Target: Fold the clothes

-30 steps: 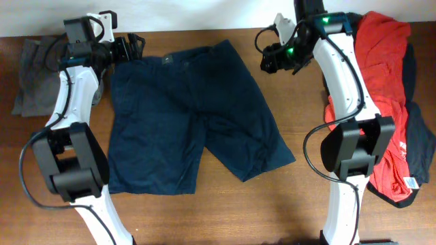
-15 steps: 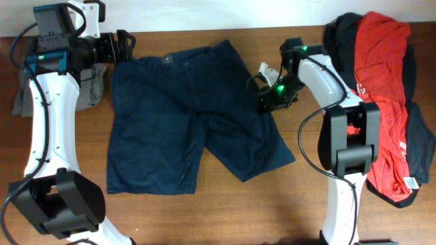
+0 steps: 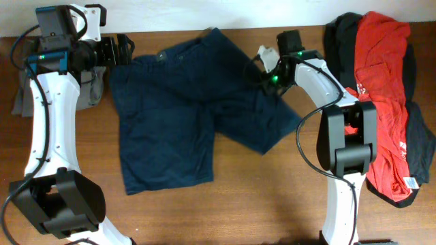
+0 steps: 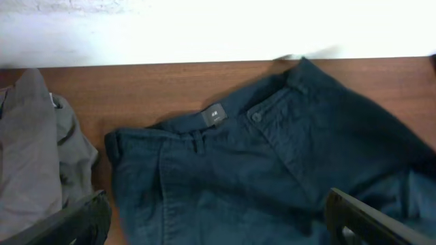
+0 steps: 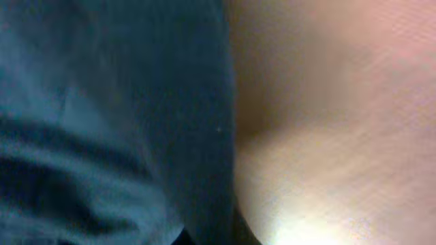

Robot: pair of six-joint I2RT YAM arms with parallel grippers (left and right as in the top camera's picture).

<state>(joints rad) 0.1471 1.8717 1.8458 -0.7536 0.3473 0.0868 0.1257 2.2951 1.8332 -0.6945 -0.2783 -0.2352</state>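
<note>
The dark navy shorts [image 3: 170, 116] lie spread in the middle of the table, waistband at the back, their right leg drawn up toward the back right. My right gripper [image 3: 268, 77] is shut on the right leg's outer edge; its wrist view shows only blurred navy fabric [image 5: 116, 122] against the fingertips [image 5: 211, 238] and bare wood beside it. My left gripper [image 3: 128, 49] hovers wide open high above the waistband's left corner. Through its wrist camera the waistband, label and button of the shorts [image 4: 272, 150] lie between the spread fingers [image 4: 75, 221].
Grey shorts [image 3: 27, 88] lie crumpled at the back left, beside the left arm, also visible as grey shorts [image 4: 34, 156]. A red T-shirt [image 3: 378, 75] is heaped over black garments [image 3: 415, 136] along the right edge. A white wall [image 4: 204, 27] borders the table's back.
The right gripper came down onto the shorts' right leg, closed on its edge and pulled it toward the back right; the shorts shifted and turned. The left gripper stayed open near the waistband.
</note>
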